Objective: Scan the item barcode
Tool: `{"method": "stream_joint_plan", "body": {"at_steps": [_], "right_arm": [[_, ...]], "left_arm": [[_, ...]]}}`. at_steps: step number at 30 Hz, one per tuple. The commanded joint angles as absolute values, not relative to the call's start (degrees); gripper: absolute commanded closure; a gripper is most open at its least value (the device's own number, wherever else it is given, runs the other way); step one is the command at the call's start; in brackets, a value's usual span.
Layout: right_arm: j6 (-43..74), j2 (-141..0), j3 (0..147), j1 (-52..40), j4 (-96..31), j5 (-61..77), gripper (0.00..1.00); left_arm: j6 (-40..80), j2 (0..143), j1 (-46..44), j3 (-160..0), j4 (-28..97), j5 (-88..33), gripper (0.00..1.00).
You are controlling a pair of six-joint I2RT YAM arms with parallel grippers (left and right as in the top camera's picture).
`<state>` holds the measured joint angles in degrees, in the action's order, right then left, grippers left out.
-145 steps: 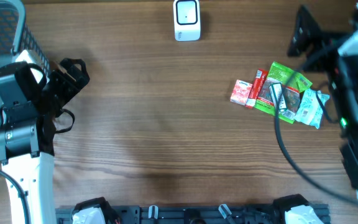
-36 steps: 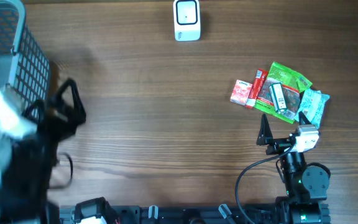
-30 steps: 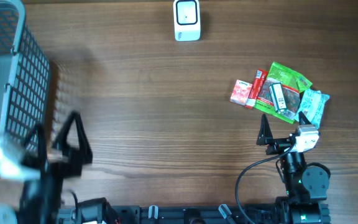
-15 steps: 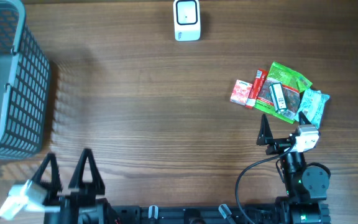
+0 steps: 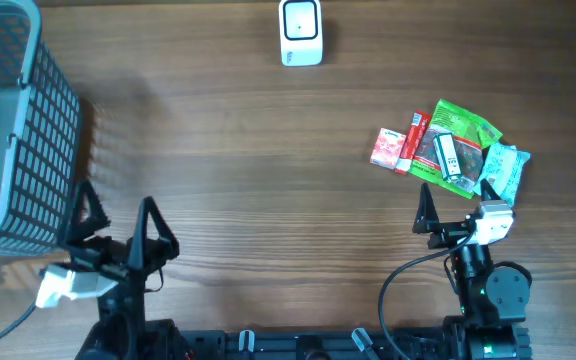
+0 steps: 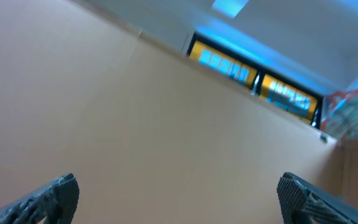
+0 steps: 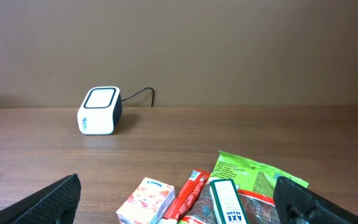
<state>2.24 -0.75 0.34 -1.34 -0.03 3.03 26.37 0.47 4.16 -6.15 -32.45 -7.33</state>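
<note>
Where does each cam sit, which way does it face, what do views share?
Overhead: above the table, looking straight down at scanner, packet pile, basket; left gripper and right gripper show, both open.
Left wrist: tilted up at blurred wall, lit panels; own fingertips in bottom corners.
Right wrist: low, facing across the table; own fingertips likewise.
Shared: overhead and right wrist both show scanner and packet pile.

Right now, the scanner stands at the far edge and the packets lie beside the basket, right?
No. The overhead view shows the packets on the right, near the right hand, far from the basket. The scanner is at the far edge.
</note>
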Motion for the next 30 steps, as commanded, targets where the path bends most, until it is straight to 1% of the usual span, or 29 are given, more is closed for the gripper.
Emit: {"method": "stream_joint_plan", "body": {"at_steps": [1, 6, 12, 17, 18, 20, 30], "right_arm": [[1.6, -0.2, 0.3, -1.7, 0.1, 3.9, 0.00], [1.6, -0.2, 0.3, -1.7, 0.1, 3.9, 0.00], [1.6, -0.2, 0.3, -1.7, 0.1, 3.9, 0.00], [1.6, -0.2, 0.3, -1.7, 0.1, 3.9, 0.00], [1.6, -0.2, 0.3, -1.7, 0.1, 3.9, 0.00], [1.6, -0.2, 0.3, -1.7, 0.1, 3.9, 0.00], [1.6, -0.2, 0.3, -1.7, 0.1, 3.9, 0.00]], "left_arm": [[25.6, 0.2, 3.9, -4.1, -28.8, -5.8, 0.00], [25.6, 0.2, 3.9, -1.8, -16.1, -1.0, 0.00], [25.4, 0.2, 4.0, -0.3, -5.2, 1.8, 0.00], [18.2, 0.2, 4.0, -0.3, 4.4, 1.5, 0.00], [13.6, 0.2, 4.0, -0.3, 4.3, 0.1, 0.00], [8.2, 0.2, 4.0, -0.3, 4.5, -1.7, 0.00], [-1.5, 0.2, 3.0, -0.3, 4.4, -3.9, 0.00]]}}
